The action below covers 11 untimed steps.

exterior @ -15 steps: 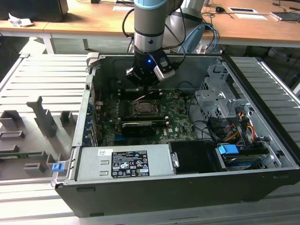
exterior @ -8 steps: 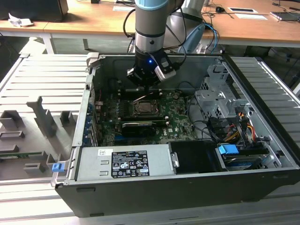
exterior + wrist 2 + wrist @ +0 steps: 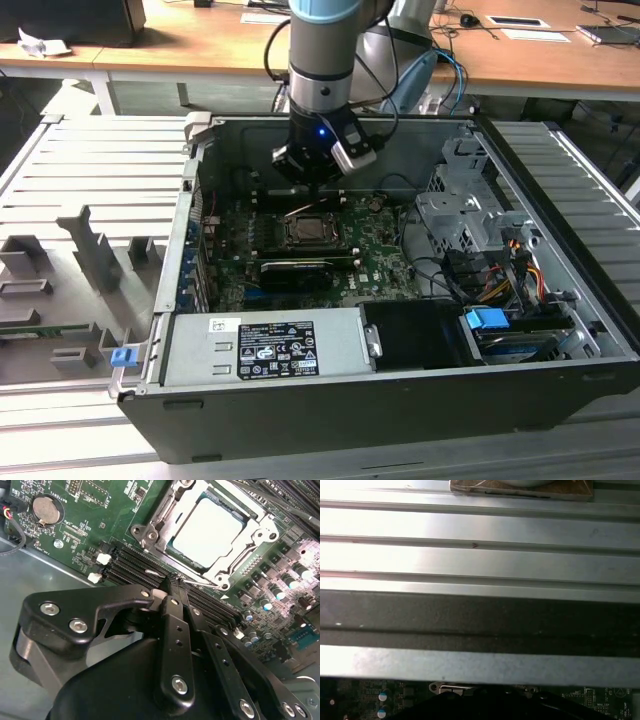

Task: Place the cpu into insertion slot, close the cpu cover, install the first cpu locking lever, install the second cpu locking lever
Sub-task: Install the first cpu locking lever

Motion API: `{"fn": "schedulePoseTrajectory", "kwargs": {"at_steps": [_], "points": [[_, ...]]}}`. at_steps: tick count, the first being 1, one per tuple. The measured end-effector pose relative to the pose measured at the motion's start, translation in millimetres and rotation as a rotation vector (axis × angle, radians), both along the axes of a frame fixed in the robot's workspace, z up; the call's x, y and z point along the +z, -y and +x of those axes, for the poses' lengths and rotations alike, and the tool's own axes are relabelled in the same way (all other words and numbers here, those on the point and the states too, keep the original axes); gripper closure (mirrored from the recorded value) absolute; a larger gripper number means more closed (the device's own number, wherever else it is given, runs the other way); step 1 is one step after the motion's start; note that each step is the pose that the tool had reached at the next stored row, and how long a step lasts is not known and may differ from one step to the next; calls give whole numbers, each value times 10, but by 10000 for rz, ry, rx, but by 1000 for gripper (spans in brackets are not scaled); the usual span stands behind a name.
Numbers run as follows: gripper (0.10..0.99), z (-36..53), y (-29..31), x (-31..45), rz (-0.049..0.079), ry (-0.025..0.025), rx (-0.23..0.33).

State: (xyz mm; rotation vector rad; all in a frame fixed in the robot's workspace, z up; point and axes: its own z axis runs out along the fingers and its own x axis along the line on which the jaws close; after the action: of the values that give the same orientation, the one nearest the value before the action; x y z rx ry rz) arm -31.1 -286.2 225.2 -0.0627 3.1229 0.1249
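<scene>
The gripper (image 3: 172, 582) has its fingers pressed together, the tips just beside a thin wire locking lever (image 3: 200, 584) at the socket edge. Just beyond the tips the cpu (image 3: 207, 532) lies in the insertion slot (image 3: 310, 232), with the cpu cover (image 3: 250, 540) closed around it. The lever is probably stiff and springy, best pushed at its free end.

The room is bright but unevenly lit. Strong glare whitens the ribbed metal (image 3: 420, 555) in the first wrist view. The cpu (image 3: 207, 532) shines pale in the second wrist view; the near fingers (image 3: 172, 630) look sharp.
</scene>
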Motion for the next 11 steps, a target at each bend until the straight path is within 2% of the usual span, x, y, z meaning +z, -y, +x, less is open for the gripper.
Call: {"fn": "schedulePoseTrajectory", "kwargs": {"at_steps": [11], "points": [[980,92,-10,-101,-1,-1,0]]}}
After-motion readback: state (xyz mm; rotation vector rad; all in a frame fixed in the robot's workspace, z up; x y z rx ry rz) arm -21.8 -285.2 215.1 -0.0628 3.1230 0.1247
